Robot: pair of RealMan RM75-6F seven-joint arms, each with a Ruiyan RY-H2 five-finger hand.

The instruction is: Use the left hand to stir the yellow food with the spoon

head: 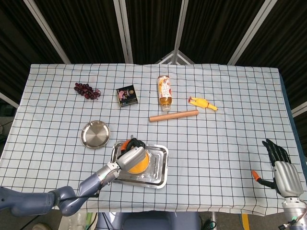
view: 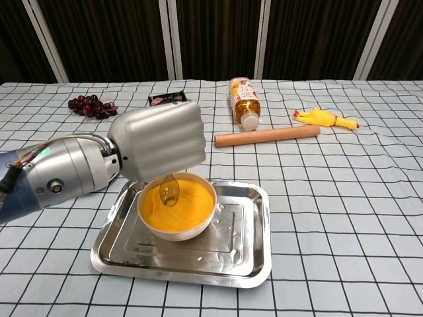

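The spoon (view: pixel 169 191) is being gripped by the left hand (view: pixel 157 140), its tip dipped in the yellow food (view: pixel 180 205); the right hand (head: pixel 283 170) is being kept released, fingers apart.

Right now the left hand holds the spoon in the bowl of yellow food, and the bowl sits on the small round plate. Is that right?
Not quite. The left hand does hold the spoon in the bowl of yellow food, but the bowl sits in the rectangular metal tray, not on the small round plate, which lies empty beside the tray. The head view shows both.
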